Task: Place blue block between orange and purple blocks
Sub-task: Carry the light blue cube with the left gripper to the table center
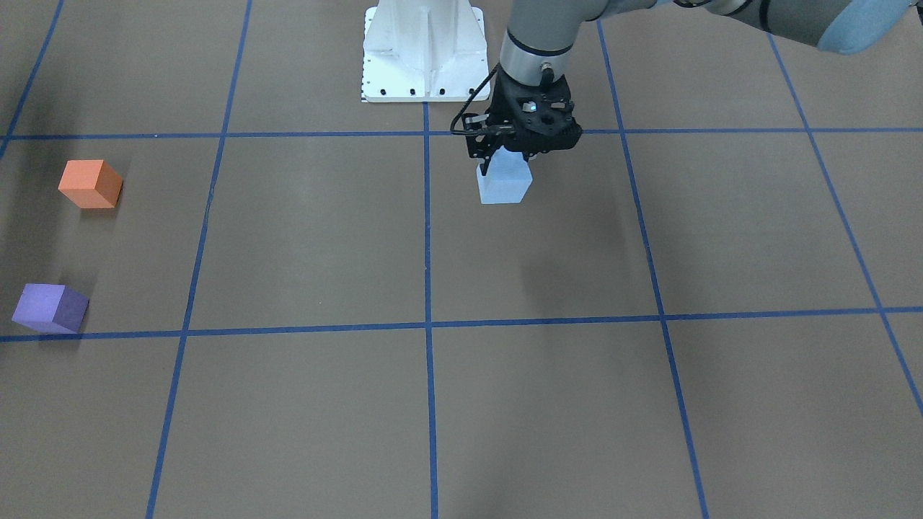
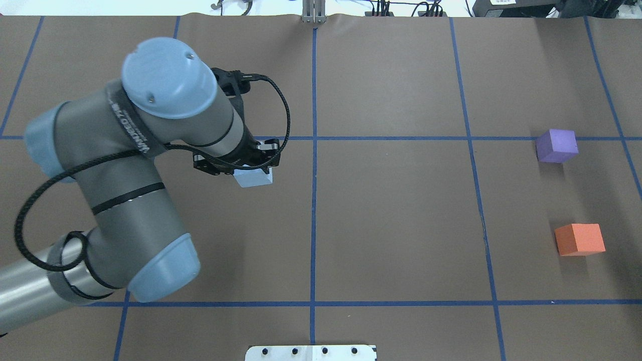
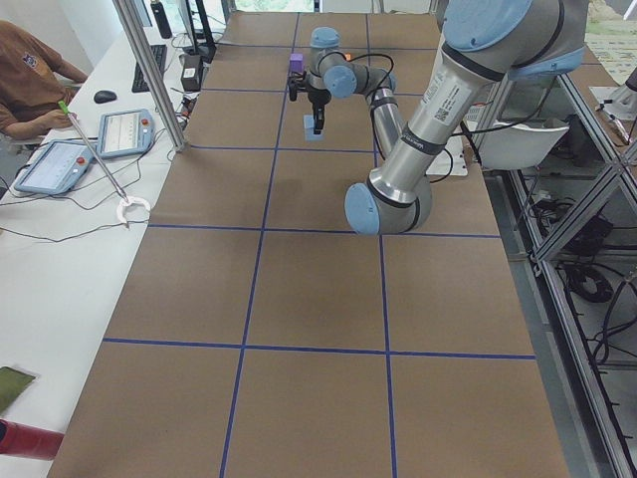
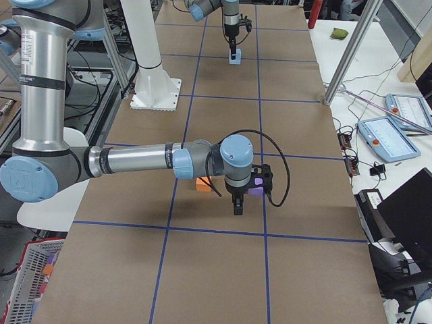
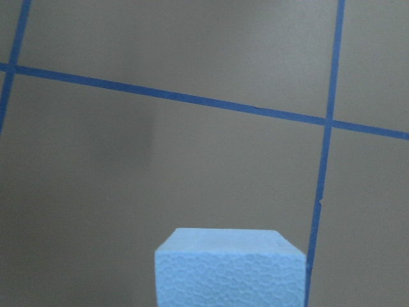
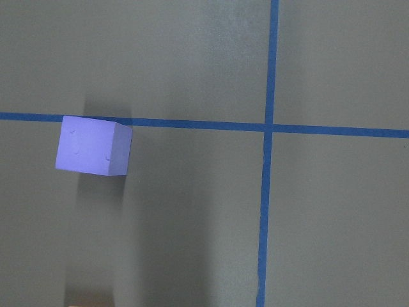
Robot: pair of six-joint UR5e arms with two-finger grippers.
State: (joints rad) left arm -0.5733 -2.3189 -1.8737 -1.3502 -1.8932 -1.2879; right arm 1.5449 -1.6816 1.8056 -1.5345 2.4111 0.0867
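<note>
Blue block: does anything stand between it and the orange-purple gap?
Nothing on the table does, from the blue block in the left hand to that gap. The right hand seems to hang near the purple block.

The purple block (image 6: 92,146) sits left of the blue tape cross (image 6: 268,128) — against its horizontal line.

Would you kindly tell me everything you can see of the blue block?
The blue block is a pale blue cube, foam-like, with a pebbled surface in the left wrist view. It is upright and turned slightly askew, its top gripped by the left end effector. It is held clear of the table. It is just on the robot's left of the centre tape line, far from the orange block and purple block.
</note>
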